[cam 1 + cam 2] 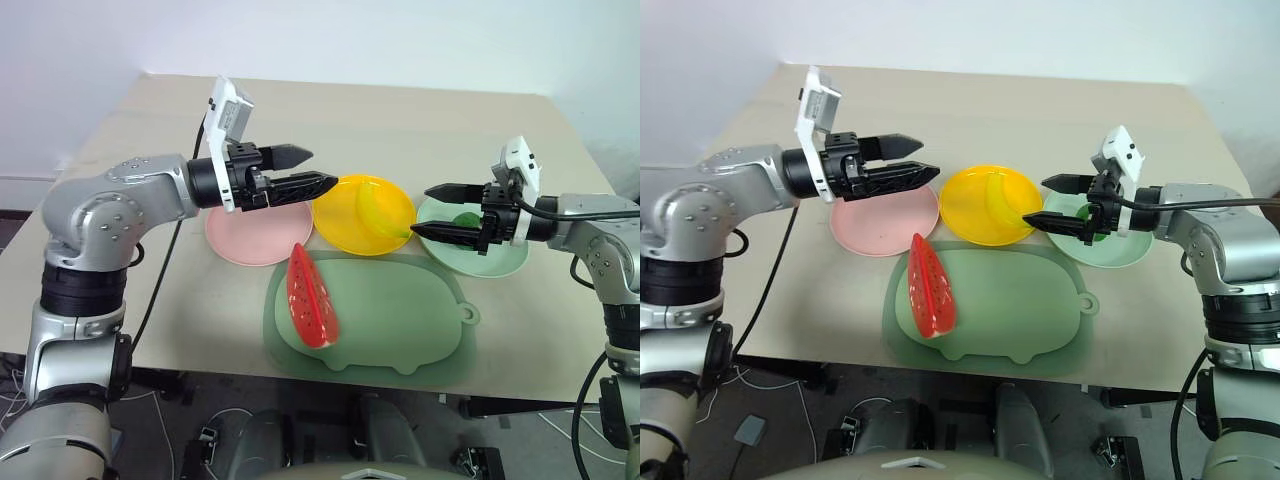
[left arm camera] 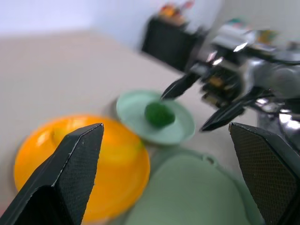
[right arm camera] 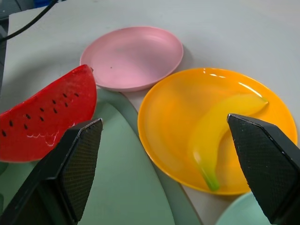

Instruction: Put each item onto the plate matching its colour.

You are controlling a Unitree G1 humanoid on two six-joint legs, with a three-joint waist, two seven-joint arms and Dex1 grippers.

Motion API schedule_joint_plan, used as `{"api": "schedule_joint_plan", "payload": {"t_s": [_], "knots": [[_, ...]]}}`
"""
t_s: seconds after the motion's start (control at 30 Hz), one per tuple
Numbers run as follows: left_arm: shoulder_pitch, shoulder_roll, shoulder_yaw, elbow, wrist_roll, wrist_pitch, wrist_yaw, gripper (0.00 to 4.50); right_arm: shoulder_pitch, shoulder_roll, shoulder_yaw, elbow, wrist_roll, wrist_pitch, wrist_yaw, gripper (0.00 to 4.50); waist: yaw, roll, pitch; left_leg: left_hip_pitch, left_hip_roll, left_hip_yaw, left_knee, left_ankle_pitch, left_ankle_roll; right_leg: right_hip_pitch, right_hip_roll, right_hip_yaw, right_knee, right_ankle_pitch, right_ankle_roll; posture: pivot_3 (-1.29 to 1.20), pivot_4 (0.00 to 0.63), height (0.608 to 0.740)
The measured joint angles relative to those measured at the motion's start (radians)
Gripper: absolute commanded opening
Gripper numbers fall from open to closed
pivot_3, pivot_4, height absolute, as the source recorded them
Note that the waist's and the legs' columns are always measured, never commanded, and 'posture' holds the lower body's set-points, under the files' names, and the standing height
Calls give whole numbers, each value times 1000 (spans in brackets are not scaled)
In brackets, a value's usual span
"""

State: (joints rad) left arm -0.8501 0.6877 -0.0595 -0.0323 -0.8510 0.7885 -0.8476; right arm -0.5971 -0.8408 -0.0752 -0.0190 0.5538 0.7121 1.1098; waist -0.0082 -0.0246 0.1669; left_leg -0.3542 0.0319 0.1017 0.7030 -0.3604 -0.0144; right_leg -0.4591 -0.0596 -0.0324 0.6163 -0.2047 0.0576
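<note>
Red toy watermelon slice (image 1: 312,297) stands on the pale-green pig-shaped mat (image 1: 400,320), long axis running away from the robot; nearer left gripper (image 1: 305,170), fingers spread, hovers over the empty pink plate (image 1: 245,240).

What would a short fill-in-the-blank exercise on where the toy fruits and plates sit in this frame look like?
1. The banana lies on the ____ plate.
2. The watermelon slice rests on the pale-green ____.
3. The plate with nothing on it is ____.
4. The small dark-green fruit sits on the ____ plate.

Missing words: yellow; mat; pink; green
</note>
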Motion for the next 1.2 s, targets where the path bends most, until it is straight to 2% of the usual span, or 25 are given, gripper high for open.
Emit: {"api": "schedule_joint_plan", "payload": {"t_s": [0.1, 0.27, 0.37, 0.6, 0.8, 1.0, 1.2], "knots": [[-30, 23, -69, 101, 134, -150, -194, 4500, 2, 0, -1, 0, 0, 0, -5, 4483, -1, 0, 0, -1, 0, 0, 0, 0, 1, -1, 0, 0, -1, 0, 0, 0, 150, 739], [-124, 50, -181, 224, 252, -288, -604, 4500, 42, -9, -9, -3, 0, -16, 6, 4483, -1, 0, 0, -2, 0, 0, -1, -2, 4, -1, 0, 0, -2, 0, 0, 0, 150, 739], [-138, 46, -247, 303, 312, -471, -730, 4500, 76, -34, -9, -9, -4, -45, 40, 4483, -1, 0, 0, -2, 0, 0, 0, -2, 5, -1, 0, 0, -2, 0, 0, 0, 150, 739], [-238, 126, -621, 460, 300, -1004, -763, 4500, 211, -104, -12, -68, -31, -197, 174, 4483, 1, 0, 0, -2, 0, 0, 1, -6, 11, -1, -1, 1, -2, 0, 0, 0, 150, 739], [-387, 102, -906, 603, 262, -1331, -763, 4500, 293, -108, -18, -95, -70, -339, 214, 4483, 2, 0, 0, -5, 1, 0, 11, -8, 15, -1, 0, 1, 0, 1, 2, 0, 150, 739], [-493, 55, -1085, 720, 228, -1518, -763, 4500, 387, -102, -62, -92, -77, -474, 239, 4483, 13, -1, 0, -6, 0, 1, 14, -10, 18, 0, -1, 3, -2, 1, 3, 0, 150, 739], [-555, 21, -1231, 776, 220, -1604, -763, 4500, 462, -101, -118, -64, -66, -544, 281, 4483, 22, -1, 0, -6, 0, 1, 15, -10, 18, 1, -1, 3, -2, 1, 3, 0, 150, 739]]}}
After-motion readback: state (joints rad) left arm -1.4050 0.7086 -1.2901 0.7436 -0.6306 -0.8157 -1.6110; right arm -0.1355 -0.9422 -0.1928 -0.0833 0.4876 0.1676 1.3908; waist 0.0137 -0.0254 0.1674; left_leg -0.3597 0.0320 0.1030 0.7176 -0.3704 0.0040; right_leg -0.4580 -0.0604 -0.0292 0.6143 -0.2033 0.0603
